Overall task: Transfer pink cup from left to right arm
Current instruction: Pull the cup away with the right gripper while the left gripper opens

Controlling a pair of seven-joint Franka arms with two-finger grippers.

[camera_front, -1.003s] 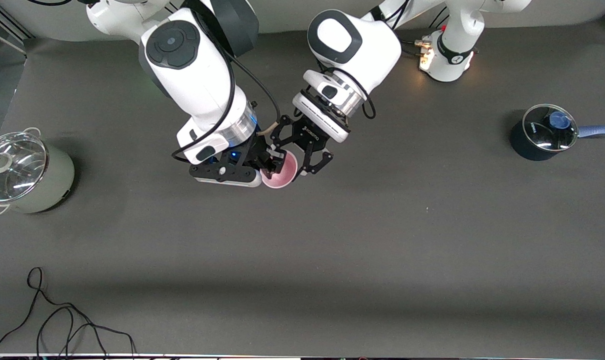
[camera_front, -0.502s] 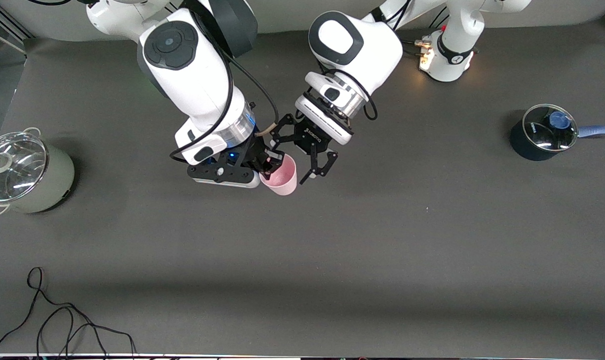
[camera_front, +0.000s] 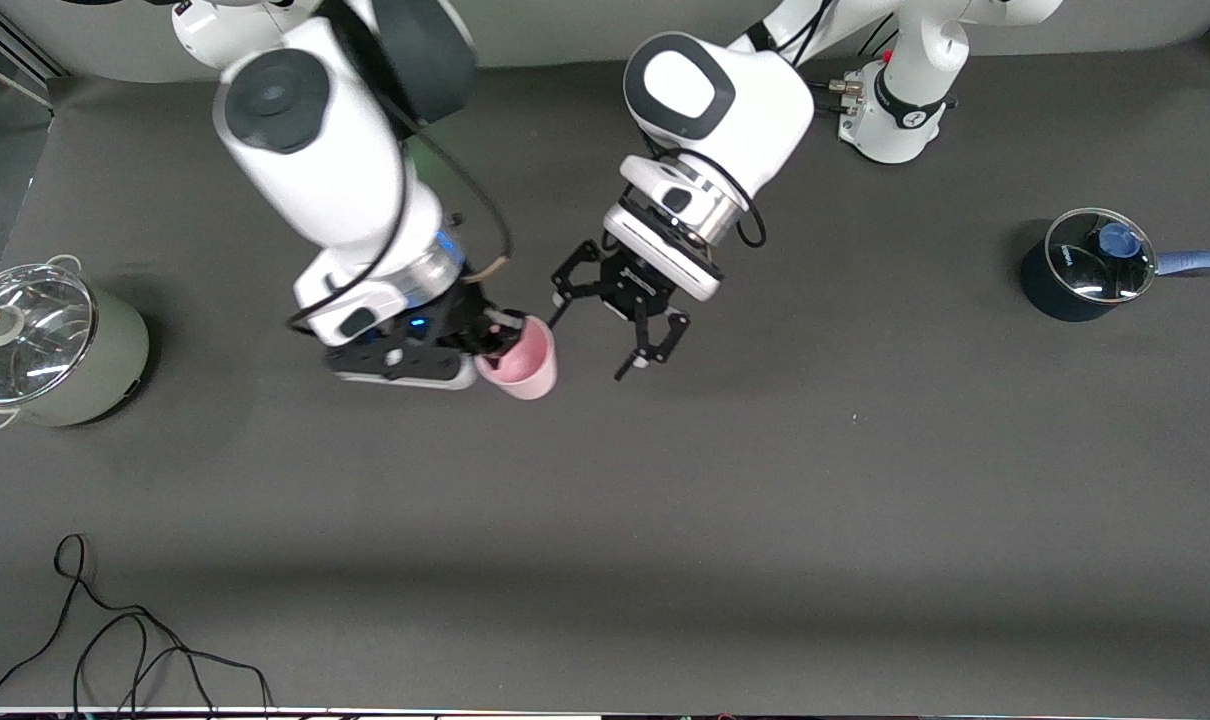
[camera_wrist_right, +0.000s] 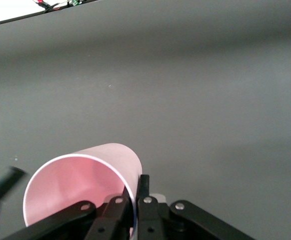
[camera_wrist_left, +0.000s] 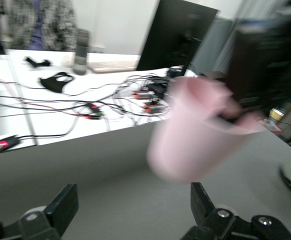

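Note:
The pink cup hangs tilted above the table's middle. My right gripper is shut on its rim; in the right wrist view the cup has its wall pinched between the fingers of the right gripper. My left gripper is open and empty beside the cup, a gap apart from it, toward the left arm's end. In the left wrist view the left gripper has wide-spread fingers, with the blurred cup ahead of them, held by the dark right gripper.
A pale green pot with a glass lid stands at the right arm's end of the table. A dark blue saucepan with a glass lid stands at the left arm's end. A black cable lies near the front edge.
The left gripper's fingers stood around the cup and are now clear of it. The right gripper has carried the cup toward the right arm's end of the table.

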